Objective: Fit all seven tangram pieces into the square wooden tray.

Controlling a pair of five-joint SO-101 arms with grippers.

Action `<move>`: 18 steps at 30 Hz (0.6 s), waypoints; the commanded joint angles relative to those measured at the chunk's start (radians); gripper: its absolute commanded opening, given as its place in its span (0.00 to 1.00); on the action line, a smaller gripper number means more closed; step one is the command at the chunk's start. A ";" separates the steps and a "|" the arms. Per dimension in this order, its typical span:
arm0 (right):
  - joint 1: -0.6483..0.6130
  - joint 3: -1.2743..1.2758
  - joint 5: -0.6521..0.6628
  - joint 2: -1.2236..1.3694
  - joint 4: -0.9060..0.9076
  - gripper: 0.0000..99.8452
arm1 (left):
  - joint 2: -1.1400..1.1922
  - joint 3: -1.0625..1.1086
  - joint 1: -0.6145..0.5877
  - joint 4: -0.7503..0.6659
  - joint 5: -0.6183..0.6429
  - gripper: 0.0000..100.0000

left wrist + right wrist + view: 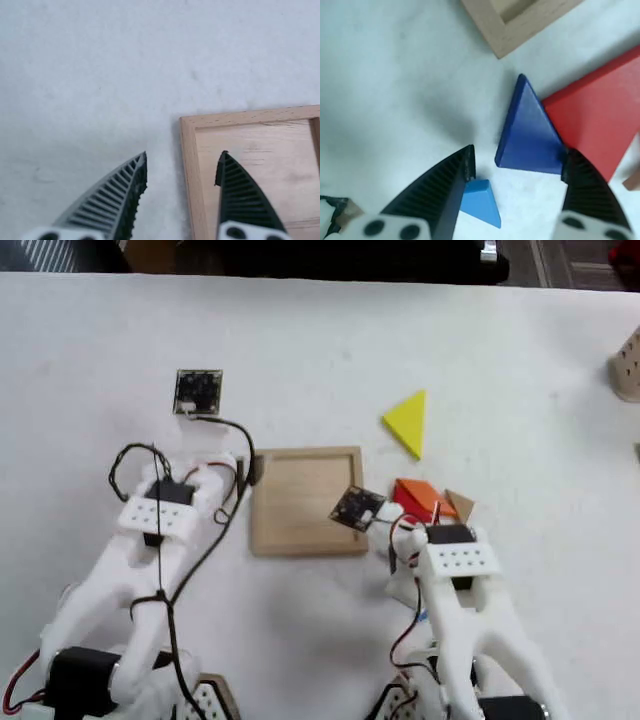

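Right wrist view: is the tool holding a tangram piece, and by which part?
Nothing is held. The right tool is open, its fingers on either side of the dark blue triangle, which lies flat on the table.

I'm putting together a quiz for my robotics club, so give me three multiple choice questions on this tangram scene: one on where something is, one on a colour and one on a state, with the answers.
1. Where is the yellow triangle?
A. inside the tray
B. on the table, outside the tray
C. held in the left gripper

2. What colour is the triangle lying between the jaws of the right gripper?
A. green
B. dark blue
C. yellow

3. How do the left gripper's jaws stand?
A. open
B. shut on a piece
C. shut on nothing

Answers:
1 B: it lies on bare table beyond the tray's corner.
2 B: the right wrist view shows the dark blue triangle between the jaws.
3 A: a wide gap shows between them, at the tray's rim.
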 commanded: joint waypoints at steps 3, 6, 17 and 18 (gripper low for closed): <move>0.025 -0.117 0.008 0.165 0.024 0.28 | 0.001 -0.006 -0.013 -0.023 -0.006 0.23; 0.025 -0.121 0.005 0.162 0.024 0.27 | 0.001 -0.006 -0.013 -0.025 -0.006 0.23; 0.038 -0.118 0.012 0.156 0.024 0.21 | 0.001 -0.006 -0.013 -0.026 -0.006 0.23; 0.036 -0.118 0.012 0.156 0.024 0.23 | 0.001 -0.006 -0.013 -0.026 -0.006 0.23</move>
